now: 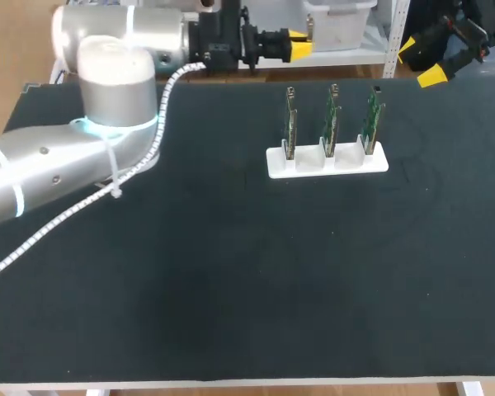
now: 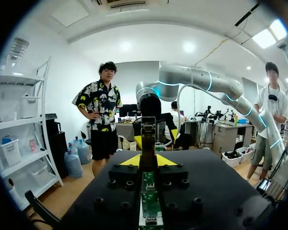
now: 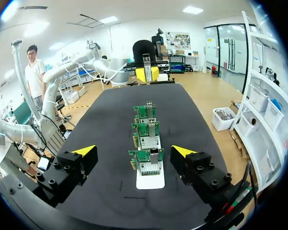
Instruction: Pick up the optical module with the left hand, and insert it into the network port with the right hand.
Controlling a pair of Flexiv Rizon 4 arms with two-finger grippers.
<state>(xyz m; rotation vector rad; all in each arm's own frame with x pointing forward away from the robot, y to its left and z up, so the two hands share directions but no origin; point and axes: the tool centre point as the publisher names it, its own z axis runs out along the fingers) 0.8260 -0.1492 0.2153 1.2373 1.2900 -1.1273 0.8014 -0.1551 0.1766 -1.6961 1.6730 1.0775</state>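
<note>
Nearest on the matt black table (image 1: 231, 289) is a flat white plastic stand (image 1: 305, 167). It holds three upright green circuit cards (image 1: 331, 124) side by side, each topped by a small silvery network port (image 3: 154, 154). At the far right corner the right gripper (image 1: 421, 61) hangs released, its yellow tips spread wide and aimed along the row of cards. Farthest off, over the far edge, the left gripper (image 1: 299, 45) is clenched on the slim metal optical module (image 2: 148, 136), which juts out beyond its tips. The main hazard, as I judge it, is the hand-over. Little of the module shows clear of the left fingers, so the right gripper may catch it skewed, or the two grippers may knock together. A tilted module would likely jam at the port mouth. A push there could rock the card or shove the light stand, and the wide fingers might clip a neighbouring card.
</note>
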